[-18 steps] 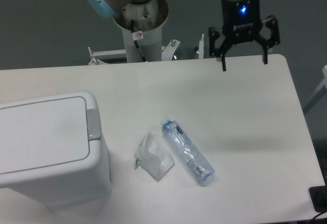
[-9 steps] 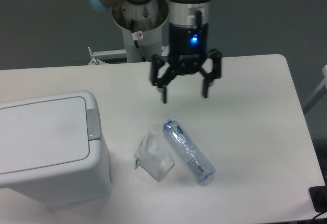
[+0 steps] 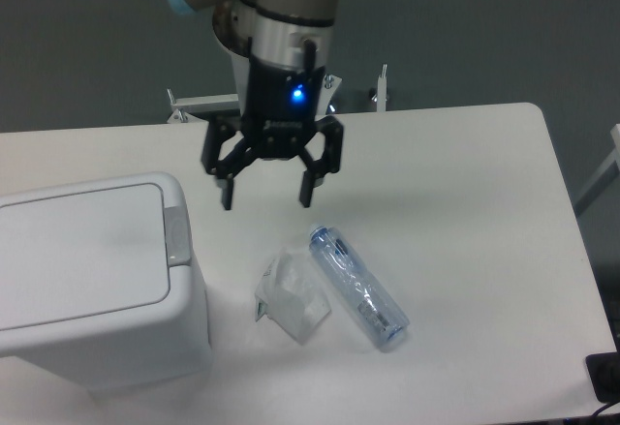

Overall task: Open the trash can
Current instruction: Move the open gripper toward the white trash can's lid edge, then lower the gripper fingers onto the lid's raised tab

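Your gripper (image 3: 266, 197) hangs with fingers spread, empty, trash can (image 3: 92, 280) lid shut down-left of it, grey latch (image 3: 177, 234) nearest, so head there to press.

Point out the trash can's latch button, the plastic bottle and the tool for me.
latch button (image 3: 177, 234), fixed camera, middle of the grey tab.
plastic bottle (image 3: 356, 288), fixed camera, middle of its clear body.
tool (image 3: 266, 195), fixed camera, midway between the open fingertips.

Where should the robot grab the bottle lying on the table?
Probably around the middle of the bottle, coming straight down from above. It lies flat and slanted, so the open gripper would turn its fingers across the narrow body, clear of the plastic bag beside it.
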Robot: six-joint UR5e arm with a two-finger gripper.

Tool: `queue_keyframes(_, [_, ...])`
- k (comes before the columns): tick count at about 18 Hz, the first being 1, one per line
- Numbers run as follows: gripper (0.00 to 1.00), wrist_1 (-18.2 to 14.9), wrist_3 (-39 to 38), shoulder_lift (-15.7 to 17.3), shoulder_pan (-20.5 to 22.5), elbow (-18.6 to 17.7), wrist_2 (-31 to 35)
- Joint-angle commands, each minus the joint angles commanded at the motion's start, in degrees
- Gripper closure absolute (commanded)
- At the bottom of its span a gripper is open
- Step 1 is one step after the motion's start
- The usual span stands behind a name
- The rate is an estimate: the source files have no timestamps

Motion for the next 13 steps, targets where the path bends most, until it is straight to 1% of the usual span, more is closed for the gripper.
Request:
queue_keyframes(2, [0.00,0.6,0.0,-0.8,-1.0,-0.3,0.1])
queue_keyframes(5, [0.00,0.7,0.0,-1.4,-1.6,-0.2,0.2])
queue_keyframes(11, [0.00,0.8,0.1,-2.2,-1.7,-0.4,0.2])
queue_keyframes(13, [0.00,1.7,0.2,-2.6,-2.2,-0.6,0.2])
